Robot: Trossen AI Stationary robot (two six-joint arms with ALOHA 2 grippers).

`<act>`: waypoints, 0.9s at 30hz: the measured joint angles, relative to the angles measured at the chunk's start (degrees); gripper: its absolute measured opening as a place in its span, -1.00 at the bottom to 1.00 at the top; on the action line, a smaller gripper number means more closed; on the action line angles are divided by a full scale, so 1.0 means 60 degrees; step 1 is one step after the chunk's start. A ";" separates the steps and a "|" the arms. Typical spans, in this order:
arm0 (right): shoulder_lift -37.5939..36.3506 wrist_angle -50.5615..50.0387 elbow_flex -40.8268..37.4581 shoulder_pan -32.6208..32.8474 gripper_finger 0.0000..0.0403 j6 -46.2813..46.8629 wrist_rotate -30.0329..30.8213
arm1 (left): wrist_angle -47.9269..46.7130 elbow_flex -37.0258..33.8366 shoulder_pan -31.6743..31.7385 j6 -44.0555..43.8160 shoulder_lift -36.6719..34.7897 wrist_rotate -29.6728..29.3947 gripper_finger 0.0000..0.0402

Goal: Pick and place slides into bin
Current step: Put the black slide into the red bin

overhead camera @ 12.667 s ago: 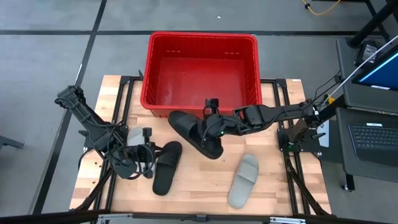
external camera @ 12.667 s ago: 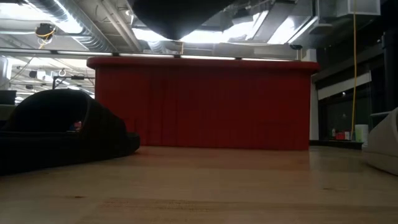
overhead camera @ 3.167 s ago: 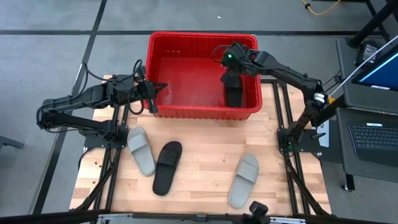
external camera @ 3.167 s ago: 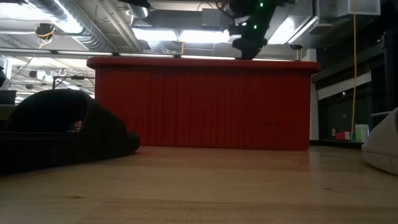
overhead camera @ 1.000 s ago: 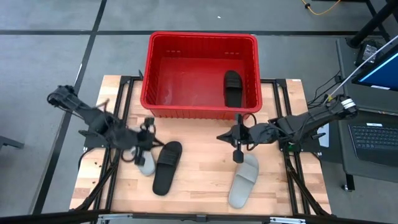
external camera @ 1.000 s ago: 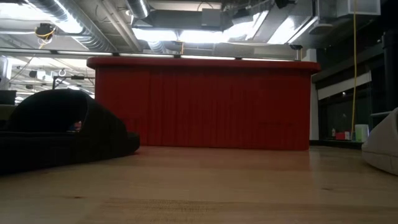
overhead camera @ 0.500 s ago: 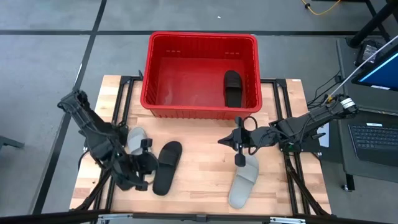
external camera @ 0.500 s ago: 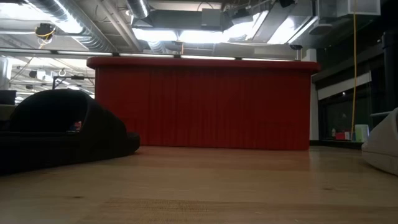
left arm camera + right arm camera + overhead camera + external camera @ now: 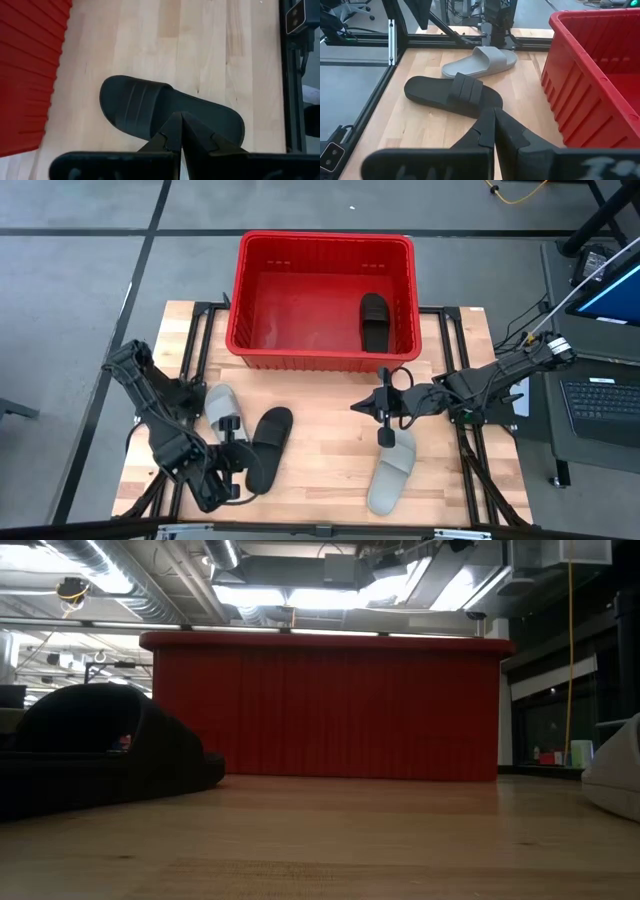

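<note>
The red bin (image 9: 325, 245) stands at the table's far middle with one black slide (image 9: 375, 320) lying in it at its right end. On the table lie a grey slide (image 9: 222, 412) at the left, a black slide (image 9: 270, 445) beside it and a grey slide (image 9: 392, 470) at the right. My left gripper (image 9: 250, 468) is shut, over the black slide's middle (image 9: 150, 107); I cannot tell whether it touches it. My right gripper (image 9: 355, 406) is shut and empty over bare wood between the bin and the right grey slide, pointing toward the table's left.
The low view shows the table's black slide (image 9: 100, 755) at the left, the bin's wall (image 9: 320, 705) behind and a grey slide's end (image 9: 615, 775) at the right. Bare wood lies between the slides. A desk with a laptop (image 9: 600, 395) stands right of the table.
My left gripper has gone toward the table's near edge, from over the left grey slide to over the black slide beside it. The slides and the bin have kept still.
</note>
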 joint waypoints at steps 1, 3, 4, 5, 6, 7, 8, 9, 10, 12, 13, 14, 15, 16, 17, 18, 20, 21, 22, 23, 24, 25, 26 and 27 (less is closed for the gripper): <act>0.0000 -0.0003 0.0000 -0.0022 -0.96 0.0004 -0.0003 | -0.0004 -0.0001 0.0000 0.0000 0.0007 -0.0002 -0.98; 0.0004 -0.0003 0.0000 -0.0068 -0.96 0.0061 -0.0003 | -0.0004 -0.0001 0.0000 -0.0003 0.0012 -0.0084 -0.98; 0.0004 -0.0001 0.0000 -0.0088 -0.96 0.0147 0.0000 | -0.0004 0.0001 0.0000 -0.0006 0.0012 -0.0093 -0.98; 0.0004 0.0001 0.0000 -0.0103 -0.96 0.0248 0.0001 | -0.0004 0.0001 0.0000 -0.0024 0.0012 -0.0093 -0.97; 0.0004 0.0001 0.0000 -0.0104 -0.96 0.0279 0.0001 | -0.0005 0.0001 0.0000 -0.0122 0.0012 -0.0093 -0.96; 0.0004 0.0001 0.0000 -0.0108 -0.96 0.0281 0.0001 | -0.0021 0.0001 0.0000 -0.0303 0.0012 -0.0098 -0.95; 0.0004 0.0001 0.0000 -0.0106 -0.96 0.0282 0.0001 | -0.0071 0.0001 0.0000 -0.0538 0.0012 -0.0097 -0.93; 0.0004 0.0006 0.0000 -0.0104 -0.96 0.0285 0.0001 | -0.0170 0.0001 0.0000 -0.0812 0.0012 -0.0099 -0.91; 0.0004 0.0012 0.0000 -0.0104 -0.96 0.0294 -0.0002 | -0.0272 0.0001 0.0000 -0.1072 0.0012 -0.0101 -0.88; 0.0004 0.0051 0.0000 -0.0104 -0.96 0.0294 -0.0003 | -0.0405 0.0001 0.0000 -0.1436 0.0012 -0.0084 -0.81; 0.0004 0.0052 0.0000 -0.0104 -0.96 0.0294 0.0001 | -0.0451 0.0001 0.0000 -0.1492 0.0012 -0.0067 -0.78; 0.0004 0.0052 0.0000 -0.0104 -0.96 0.0297 0.0001 | -0.0466 0.0001 0.0000 -0.1475 0.0012 -0.0063 -0.74; 0.0007 0.0052 0.0000 -0.0104 -0.96 0.0298 0.0001 | -0.0463 0.0001 0.0000 -0.1385 0.0012 -0.0070 -0.70; 0.0009 0.0052 0.0000 -0.0104 -0.96 0.0294 0.0001 | -0.0463 0.0001 0.0000 -0.1308 0.0012 -0.0072 -0.66; 0.0011 0.0052 0.0000 -0.0104 -0.96 0.0291 0.0001 | -0.0463 0.0001 0.0000 -0.1237 0.0012 -0.0072 -0.61; 0.0011 0.0052 0.0000 -0.0104 -0.96 0.0294 0.0001 | -0.0463 0.0001 0.0000 -0.1197 0.0012 -0.0073 -0.57; 0.0011 0.0052 0.0000 -0.0104 -0.96 0.0323 0.0001 | -0.0464 0.0001 0.0000 -0.1173 0.0012 -0.0075 -0.49; 0.0011 0.0048 0.0000 -0.0104 -0.96 0.0360 -0.0002 | -0.0479 -0.0001 0.0000 -0.1109 0.0012 -0.0076 -0.45; 0.0011 0.0048 0.0000 -0.0104 -0.96 0.0413 -0.0003 | -0.0505 -0.0002 0.0000 -0.0926 0.0027 -0.0080 -0.41; 0.0011 0.0044 0.0000 -0.0104 -0.96 0.0480 -0.0003 | -0.0526 -0.0002 0.0000 -0.0620 0.0076 -0.0099 -0.38; 0.0011 0.0041 0.0000 -0.0104 -0.96 0.0503 -0.0003 | -0.0535 -0.0001 0.0000 -0.0286 0.0164 -0.0128 -0.36; 0.0011 0.0039 0.0000 -0.0104 -0.96 0.0506 -0.0003 | -0.0564 -0.0002 -0.0003 0.0035 0.0297 -0.0232 -0.34; 0.0011 0.0037 0.0000 -0.0104 -0.96 0.0493 0.0001 | -0.0609 -0.0002 -0.0007 0.0296 0.0461 -0.0337 -0.34; 0.0011 0.0037 0.0000 -0.0104 -0.96 0.0483 0.0001 | -0.0674 -0.0002 -0.0007 0.0450 0.0647 -0.0465 -0.34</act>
